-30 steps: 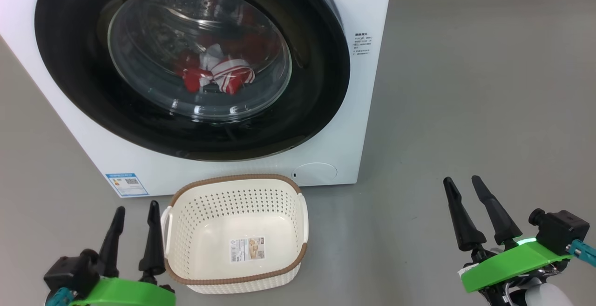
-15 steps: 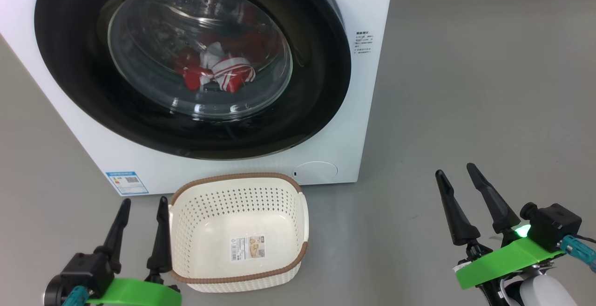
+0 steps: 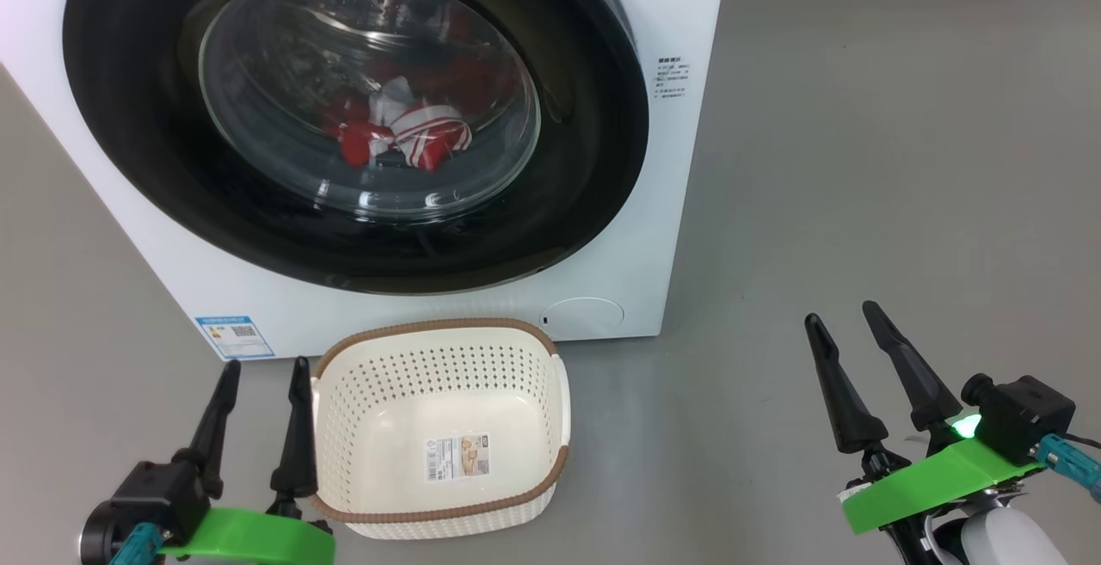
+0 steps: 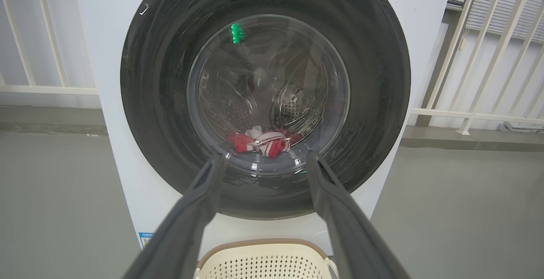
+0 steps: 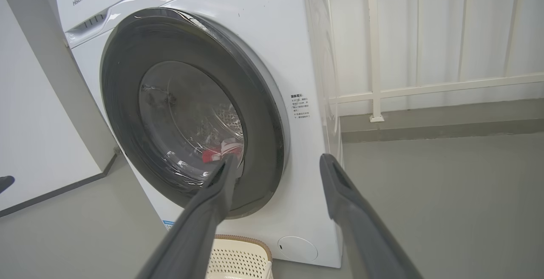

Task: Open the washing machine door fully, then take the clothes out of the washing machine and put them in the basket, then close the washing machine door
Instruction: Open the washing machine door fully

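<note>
Red clothes (image 3: 396, 139) sit behind the closed washing machine door (image 3: 585, 161); my left gripper (image 3: 265, 365) and right gripper (image 3: 841, 310) flank the basket (image 3: 430, 327), both spread empty.

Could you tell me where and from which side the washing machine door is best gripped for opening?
Probably the door's right rim edge, approached from the right: there the rim stands proud of the washing machine's white front, offering a lip.

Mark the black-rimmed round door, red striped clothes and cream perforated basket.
Black-rimmed round door (image 3: 593, 144), head view: glossy rim.
Red striped clothes (image 3: 430, 137), head view: stripes.
Cream perforated basket (image 3: 434, 325), head view: brown rim.
</note>
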Robot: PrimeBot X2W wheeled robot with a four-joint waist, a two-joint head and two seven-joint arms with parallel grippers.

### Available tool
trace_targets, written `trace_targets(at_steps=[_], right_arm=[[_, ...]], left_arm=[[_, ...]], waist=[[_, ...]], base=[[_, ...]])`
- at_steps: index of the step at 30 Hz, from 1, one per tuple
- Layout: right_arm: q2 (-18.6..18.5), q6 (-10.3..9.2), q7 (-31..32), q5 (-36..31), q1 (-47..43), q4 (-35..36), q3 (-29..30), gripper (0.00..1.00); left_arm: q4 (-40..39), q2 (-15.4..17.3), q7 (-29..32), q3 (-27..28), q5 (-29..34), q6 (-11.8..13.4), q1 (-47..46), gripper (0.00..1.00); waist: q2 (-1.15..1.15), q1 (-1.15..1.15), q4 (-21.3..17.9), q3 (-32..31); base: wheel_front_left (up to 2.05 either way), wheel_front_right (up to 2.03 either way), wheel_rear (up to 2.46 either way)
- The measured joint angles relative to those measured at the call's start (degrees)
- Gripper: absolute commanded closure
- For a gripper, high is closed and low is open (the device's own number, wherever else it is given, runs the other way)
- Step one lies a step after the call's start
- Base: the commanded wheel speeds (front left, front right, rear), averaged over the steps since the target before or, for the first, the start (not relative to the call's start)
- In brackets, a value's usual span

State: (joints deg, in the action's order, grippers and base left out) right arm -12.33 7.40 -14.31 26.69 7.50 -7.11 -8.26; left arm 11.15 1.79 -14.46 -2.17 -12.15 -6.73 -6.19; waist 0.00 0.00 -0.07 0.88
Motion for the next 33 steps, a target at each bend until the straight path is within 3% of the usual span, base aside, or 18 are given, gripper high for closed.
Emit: trace_targets(at_steps=[33], right_arm=[[0.34, 0.0, 0.0, 0.02, 0.0, 0.01, 1.51, 0.0]], left_arm=[[0.02, 0.01, 0.0, 0.01, -0.03, 0.0, -0.01, 0.0]], waist=[[0.0, 0.0, 0.07, 0.36]], base=[[0.0, 0.0, 0.0]])
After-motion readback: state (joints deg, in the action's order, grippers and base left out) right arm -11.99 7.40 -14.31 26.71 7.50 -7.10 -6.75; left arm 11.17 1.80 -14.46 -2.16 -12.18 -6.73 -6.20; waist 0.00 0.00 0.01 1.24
